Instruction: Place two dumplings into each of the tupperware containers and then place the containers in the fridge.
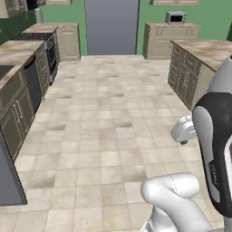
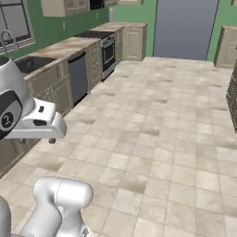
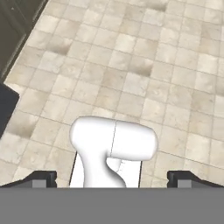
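Fingers (image 3: 112,177) spread wide | floor (image 1: 104,131) open | counters (image 1: 18,52) flank

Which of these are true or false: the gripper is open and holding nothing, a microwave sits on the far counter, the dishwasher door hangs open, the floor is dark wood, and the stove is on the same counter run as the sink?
1. The gripper is open and holds nothing. True: its fingertips stand far apart over bare floor.
2. A microwave sits on the far counter. True.
3. The dishwasher door hangs open. False: it is shut, flush with the cabinets.
4. The floor is dark wood. False: it is pale beige tile.
5. The stove stands along the same counter run as the sink. True.
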